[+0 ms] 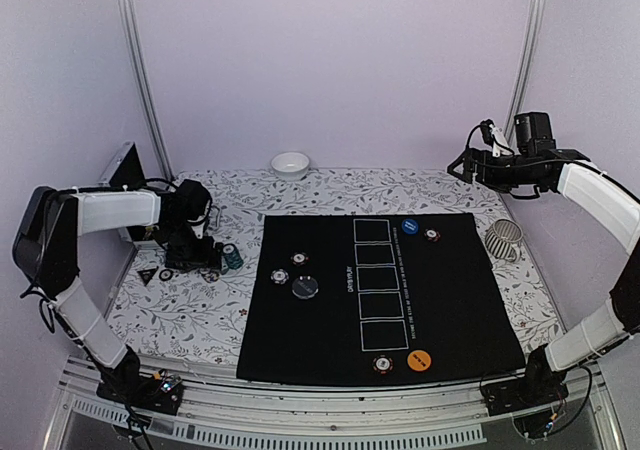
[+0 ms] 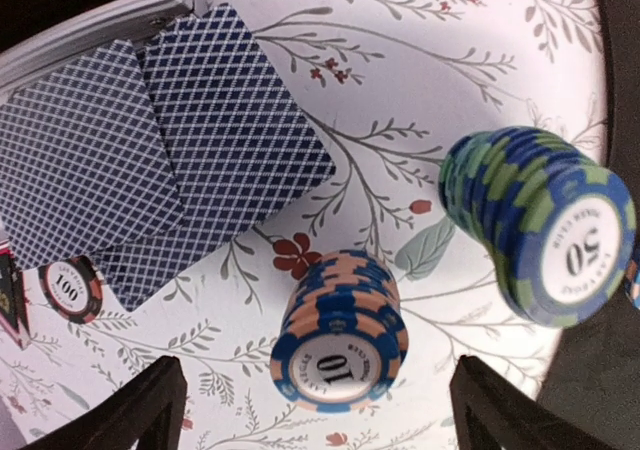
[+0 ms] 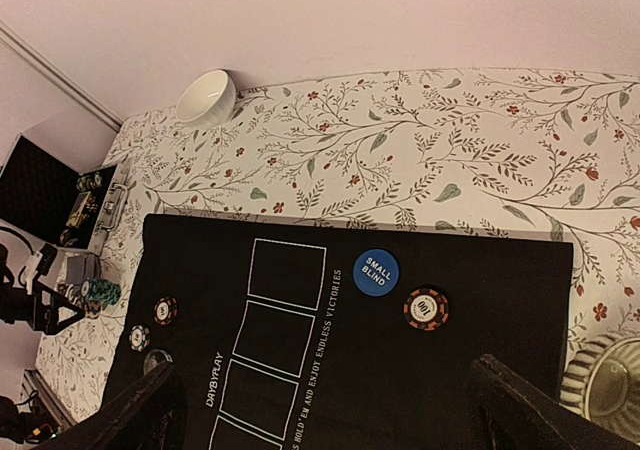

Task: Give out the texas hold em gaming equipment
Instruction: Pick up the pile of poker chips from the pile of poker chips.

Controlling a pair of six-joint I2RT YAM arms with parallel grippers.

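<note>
Top view: black mat [image 1: 470, 300] with its white rectangles lay mid-table, already part dressed. There was a blue disc [image 1: 409, 226] with a single chip [image 1: 431, 235] at the far end, an orange disc [image 1: 419, 360] with another chip [image 1: 383, 364] at the near end, and a dark disc [image 1: 305, 287] with two chips on the left side. The left gripper [image 1: 197, 255] hung low over the flowered cloth off the mat's left edge, just beside a greenish chip stack [image 1: 232, 257]. The right gripper [image 1: 468, 166] was raised high at far right, well apart from everything. Left wrist view: both fingers [image 2: 140, 410] stood wide apart, nothing between them held. Directly below sat a short blue-and-peach stack marked 10 [image 2: 340, 335]. A taller stack marked 50 [image 2: 545, 225] was to one side, fanned cards [image 2: 150, 160] to the other, and a lone chip marked 100 [image 2: 72, 288] lay by the cards. Right wrist view: its fingers [image 3: 140, 410] were likewise spread and empty, looking down on the mat's far end. Judged step — the left arm working the supply pile, poised over the 10 stack, chips and cards mostly not yet dealt out. The next move called for centring on that stack, lowering, and closing squarely on its rim so the chips would not shear or topple — then carrying it onto the mat.
</note>
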